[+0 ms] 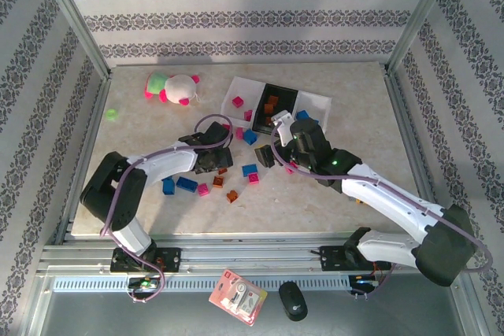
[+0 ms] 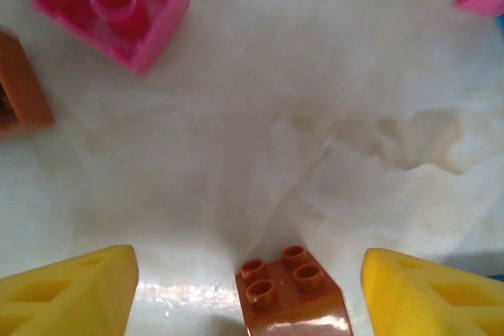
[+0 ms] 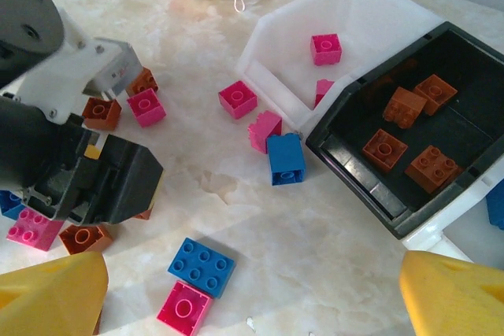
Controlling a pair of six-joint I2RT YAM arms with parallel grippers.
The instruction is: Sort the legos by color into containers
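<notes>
Left arm (image 1: 157, 164): elbow folded back near the table's left edge, forearm reaching forward and right to mid-table; left gripper (image 2: 250, 282) low over the table (image 1: 331, 202), jaws parted around a brown brick (image 2: 293, 300), a gap on each side, not clamped.

Right arm (image 1: 386, 194): stretched forward and left from its base, wrist just before the trays; right gripper (image 3: 253, 293) spread wide, nothing between the fingers, loose bricks on the table below.

Trays, three in a row at the far middle: left white tray (image 3: 370, 13), two pink bricks (image 3: 325, 49), one half hidden by the wall; black tray (image 3: 465, 108), four brown bricks (image 3: 384, 149); right white tray (image 1: 321, 102), one blue brick (image 3: 498, 204), cut off by the frame edge.

Plush (image 1: 175, 86): one, far left, lying on the table.

Loose legos (image 3: 285, 157), between trays and grippers, counted in the right wrist view: five pink; three brown; two blue whole; a third blue cut by the left edge; a brown sliver under the left gripper's body, too hidden to count.

Green piece (image 1: 113, 115): one, near the left edge, well apart from the rest.

Left wrist view: near end of the brown brick cut off; several bricks at the frame's edges only partly seen.
</notes>
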